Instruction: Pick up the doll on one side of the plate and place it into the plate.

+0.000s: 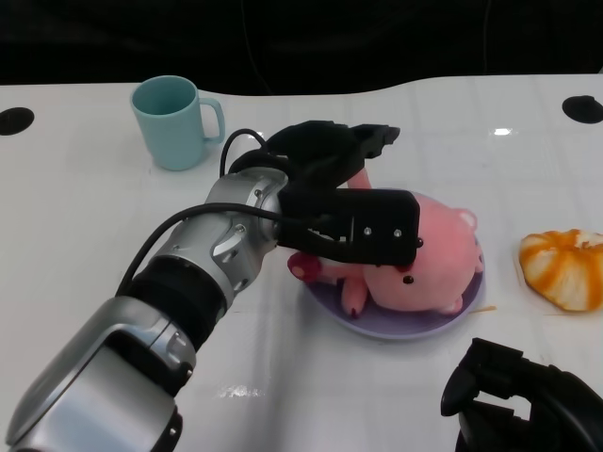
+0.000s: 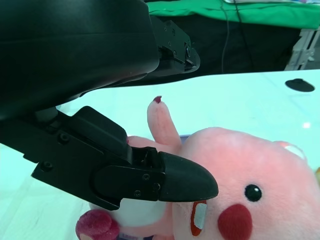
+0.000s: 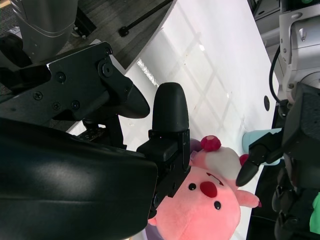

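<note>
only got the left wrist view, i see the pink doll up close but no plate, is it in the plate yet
Observer: Yes. In the head view the pink doll lies on the purple plate.
Operator: is the left hand off it
Observer: Cannot tell. The left hand is right over the doll and hides where they might meet.
Operator: wheres the right hand
Observer: The right hand is at the near right of the table, apart from the plate and holding nothing.
</note>
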{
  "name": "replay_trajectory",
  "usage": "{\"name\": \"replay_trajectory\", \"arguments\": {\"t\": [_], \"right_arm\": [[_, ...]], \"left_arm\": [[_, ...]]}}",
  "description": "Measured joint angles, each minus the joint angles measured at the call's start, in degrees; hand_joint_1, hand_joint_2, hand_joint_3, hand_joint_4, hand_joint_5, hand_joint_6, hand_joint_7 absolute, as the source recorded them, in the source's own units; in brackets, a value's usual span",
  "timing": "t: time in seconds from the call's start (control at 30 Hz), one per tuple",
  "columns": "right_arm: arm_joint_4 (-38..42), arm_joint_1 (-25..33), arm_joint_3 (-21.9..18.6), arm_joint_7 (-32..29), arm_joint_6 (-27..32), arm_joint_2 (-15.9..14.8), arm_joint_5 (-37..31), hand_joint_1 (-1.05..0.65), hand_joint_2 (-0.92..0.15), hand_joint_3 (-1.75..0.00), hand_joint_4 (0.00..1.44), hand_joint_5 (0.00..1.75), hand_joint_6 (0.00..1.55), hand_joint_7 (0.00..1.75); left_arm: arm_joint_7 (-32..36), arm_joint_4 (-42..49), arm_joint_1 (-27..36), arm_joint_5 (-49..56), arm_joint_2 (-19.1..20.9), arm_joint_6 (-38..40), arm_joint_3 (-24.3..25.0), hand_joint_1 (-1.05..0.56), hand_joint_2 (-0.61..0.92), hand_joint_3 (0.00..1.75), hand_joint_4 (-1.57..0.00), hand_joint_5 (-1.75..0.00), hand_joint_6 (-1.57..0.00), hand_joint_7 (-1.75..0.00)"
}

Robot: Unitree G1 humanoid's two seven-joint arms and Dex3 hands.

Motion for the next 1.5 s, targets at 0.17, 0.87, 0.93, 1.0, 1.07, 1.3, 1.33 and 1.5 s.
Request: {"name": "replay_trajectory", "arguments": {"t": [0.17, 0.87, 0.93, 1.0, 1.07, 1.3, 1.33, 1.5], "right_arm": [[-0.02, 0.01, -0.06, 0.15, -0.02, -0.14, 0.00, -0.11, -0.67, -1.19, 0.66, 1.75, 0.50, 1.63], [-0.50, 0.11, -0.26, 0.37, 0.01, -0.51, -0.39, -0.13, -0.65, -1.21, 0.67, 1.75, 0.51, 1.63], [-0.56, 0.11, -0.28, 0.37, 0.06, -0.52, -0.38, -0.14, -0.65, -1.21, 0.68, 1.75, 0.51, 1.63], [-0.62, 0.10, -0.29, 0.37, 0.14, -0.53, -0.38, -0.14, -0.65, -1.21, 0.68, 1.75, 0.51, 1.63], [-0.68, 0.10, -0.31, 0.36, 0.32, -0.55, -0.39, -0.14, -0.65, -1.21, 0.68, 1.75, 0.51, 1.63], [-0.75, 0.04, -0.48, 0.49, 0.32, -0.57, -0.31, -0.13, -0.65, -1.23, 0.69, 1.75, 0.52, 1.63], [-0.75, -0.01, -0.49, 0.52, 0.34, -0.57, -0.28, -0.13, -0.65, -1.23, 0.69, 1.75, 0.52, 1.63], [-0.74, -0.14, -0.56, 0.67, 0.36, -0.59, -0.18, -0.13, -0.65, -1.23, 0.69, 1.75, 0.52, 1.63]], "left_arm": [[-2.92, -5.71, 3.26, -1.40, 2.77, -0.30, 0.41, -1.05, 0.92, 0.47, -0.01, -0.12, -0.07, 0.00], [-7.47, -38.32, 22.50, -5.73, 16.02, -3.43, 8.23, -0.64, 0.92, 0.15, 0.00, -0.49, -0.16, -0.06], [-7.44, -39.92, 24.82, -6.54, 16.66, -4.17, 9.17, -0.52, 0.92, 0.08, 0.00, -0.57, -0.20, -0.07], [-7.44, -41.11, 27.28, -7.78, 16.97, -4.97, 10.18, -0.45, 0.92, 0.07, -0.01, -0.62, -0.23, -0.08], [-7.41, -42.69, 29.61, -9.28, 17.36, -6.25, 11.58, -0.35, 0.92, 0.05, -0.07, -0.68, -0.30, -0.11], [-5.24, -45.29, 36.10, -15.30, 17.12, -11.53, 16.73, -0.04, 0.65, 0.58, -0.45, -0.91, -0.68, -0.56], [-5.12, -45.59, 36.89, -15.78, 16.80, -11.71, 17.19, -0.03, 0.53, 0.86, -0.52, -0.99, -0.71, -0.70], [-5.52, -47.52, 40.15, -20.18, 15.97, -11.50, 19.02, 0.00, 0.39, 1.30, -0.70, -1.29, -0.75, -1.06]]}}
